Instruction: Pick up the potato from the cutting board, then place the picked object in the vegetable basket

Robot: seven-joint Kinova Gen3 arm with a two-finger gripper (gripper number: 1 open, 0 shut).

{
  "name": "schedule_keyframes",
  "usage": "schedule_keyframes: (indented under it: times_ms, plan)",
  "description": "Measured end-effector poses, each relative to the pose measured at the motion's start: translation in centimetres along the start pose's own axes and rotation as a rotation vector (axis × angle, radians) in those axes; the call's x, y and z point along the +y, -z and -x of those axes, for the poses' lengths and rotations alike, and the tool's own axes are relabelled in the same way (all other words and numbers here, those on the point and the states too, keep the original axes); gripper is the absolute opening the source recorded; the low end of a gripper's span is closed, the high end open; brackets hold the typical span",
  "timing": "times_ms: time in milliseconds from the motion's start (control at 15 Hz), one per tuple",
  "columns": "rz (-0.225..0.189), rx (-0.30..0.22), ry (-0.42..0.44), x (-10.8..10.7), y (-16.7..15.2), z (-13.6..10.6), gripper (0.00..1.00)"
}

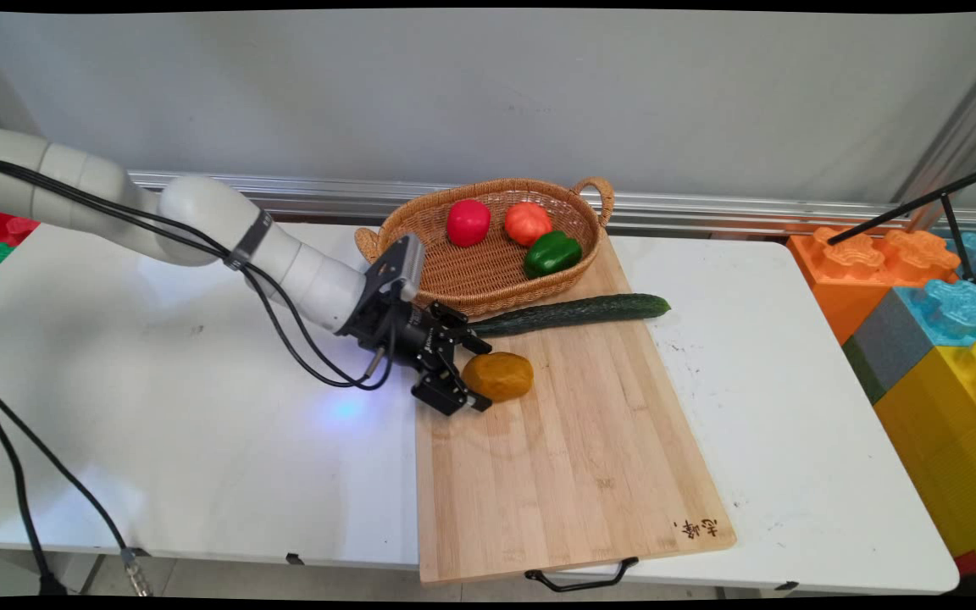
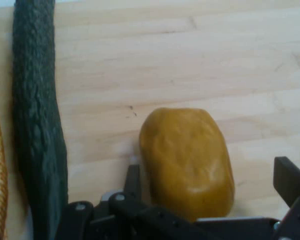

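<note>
A yellow-brown potato lies on the wooden cutting board near its left edge. My gripper is low over the board, open, with a finger on each side of the potato's near end. In the hand view the left finger is close against the potato, while the right finger stands apart from it. A long dark green cucumber lies just beyond, along the board's far end.
A wicker basket at the board's far end holds a red tomato, an orange-red tomato and a green pepper. Large coloured foam blocks stand at the table's right. Black cables hang under the arm.
</note>
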Motion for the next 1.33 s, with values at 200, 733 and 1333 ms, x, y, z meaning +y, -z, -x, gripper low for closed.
schedule_keyframes:
  times_ms: [200,733,1333]
  plan:
    - [-0.021,0.005,-0.004,0.0,-0.9,-0.1,0.0]
    - [-0.032,0.001,0.01,0.3,-1.2,-0.7,0.0]
    - [-0.022,0.052,0.071,0.4,5.0,-6.5,0.0]
